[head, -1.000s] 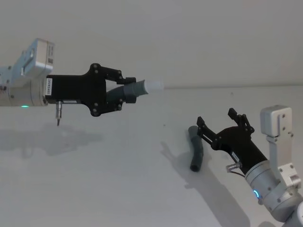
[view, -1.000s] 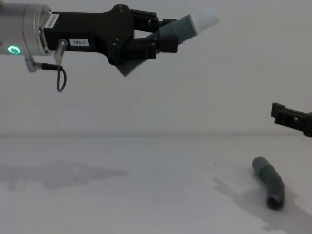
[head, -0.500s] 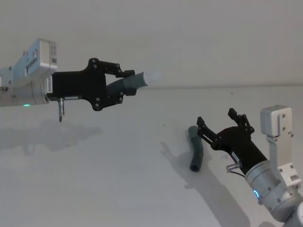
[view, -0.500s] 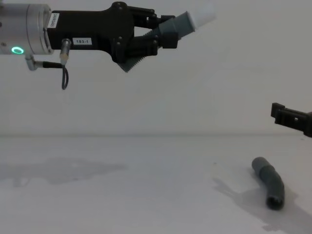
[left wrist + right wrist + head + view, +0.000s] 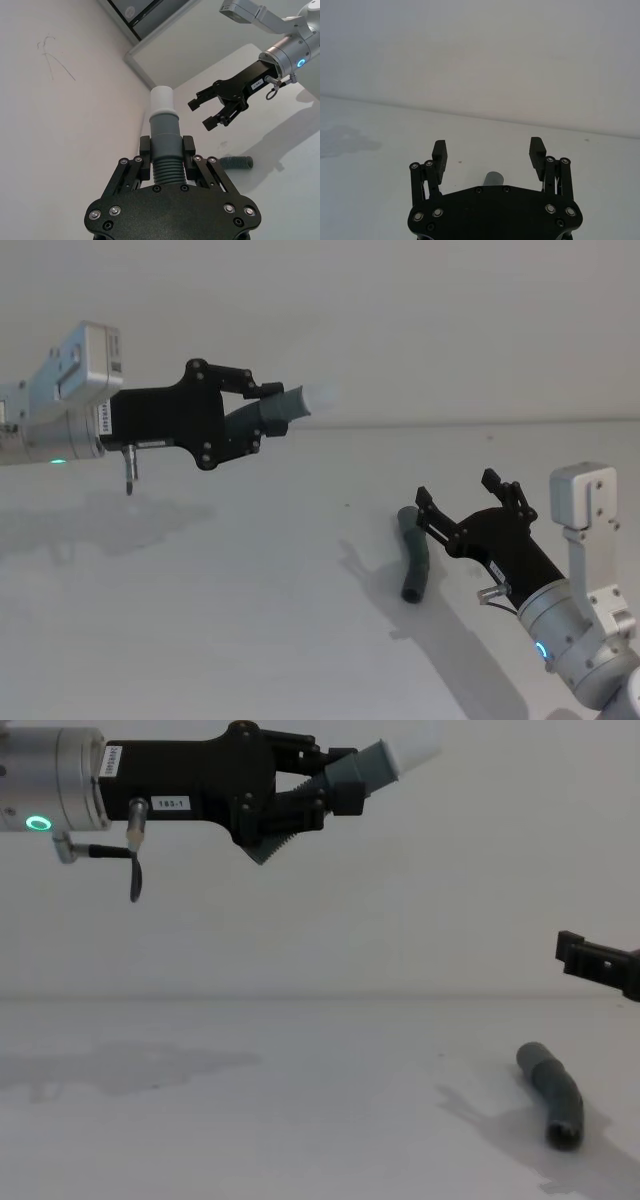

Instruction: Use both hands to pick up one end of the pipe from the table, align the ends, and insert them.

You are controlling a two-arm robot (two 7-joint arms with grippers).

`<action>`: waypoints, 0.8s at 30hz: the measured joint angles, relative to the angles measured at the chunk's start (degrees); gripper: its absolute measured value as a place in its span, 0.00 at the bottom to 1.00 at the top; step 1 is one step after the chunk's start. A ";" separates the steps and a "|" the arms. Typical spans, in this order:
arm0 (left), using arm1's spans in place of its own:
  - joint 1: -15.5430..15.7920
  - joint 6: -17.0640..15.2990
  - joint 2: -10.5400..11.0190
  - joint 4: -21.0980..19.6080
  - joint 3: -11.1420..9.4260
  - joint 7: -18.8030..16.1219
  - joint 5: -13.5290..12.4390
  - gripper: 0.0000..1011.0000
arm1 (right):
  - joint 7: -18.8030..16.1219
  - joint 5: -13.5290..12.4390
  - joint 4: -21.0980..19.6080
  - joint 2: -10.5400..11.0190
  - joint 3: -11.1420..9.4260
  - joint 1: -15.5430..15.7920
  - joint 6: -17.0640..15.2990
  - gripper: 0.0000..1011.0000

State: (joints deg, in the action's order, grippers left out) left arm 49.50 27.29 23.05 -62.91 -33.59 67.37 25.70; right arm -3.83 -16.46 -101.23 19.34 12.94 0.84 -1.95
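My left gripper (image 5: 262, 410) (image 5: 325, 792) (image 5: 166, 152) is raised high above the table (image 5: 250, 590) and shut on a grey pipe piece (image 5: 285, 405) (image 5: 372, 765) (image 5: 164, 145), whose white tip (image 5: 321, 397) (image 5: 162, 100) points toward the right. The other pipe piece (image 5: 414, 553) (image 5: 553, 1093), dark grey and bent, lies on the table at the right with its open socket end nearest me. Just to its right and above it hovers my right gripper (image 5: 468, 498) (image 5: 489, 152) (image 5: 214, 106), open, with the piece's end (image 5: 493, 178) showing below its jaws.
A plain pale wall (image 5: 400, 320) rises behind the table. The faint shadow of my left arm and gripper marks the surface at the left. A dark framed panel (image 5: 145, 17) shows in the left wrist view.
The left gripper has risen slightly and drawn a little leftward with its pipe piece. The right gripper and the lying piece have stayed put.
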 joint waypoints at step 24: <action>-0.10 0.25 0.00 -0.07 0.04 -0.67 -0.29 0.33 | 0.14 -0.57 -1.81 0.60 -0.73 -0.97 -7.59 0.99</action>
State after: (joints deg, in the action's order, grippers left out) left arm 49.41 27.53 23.05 -62.98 -33.55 66.70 25.42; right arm -3.69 -17.03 -103.04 19.94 12.21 -0.13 -9.54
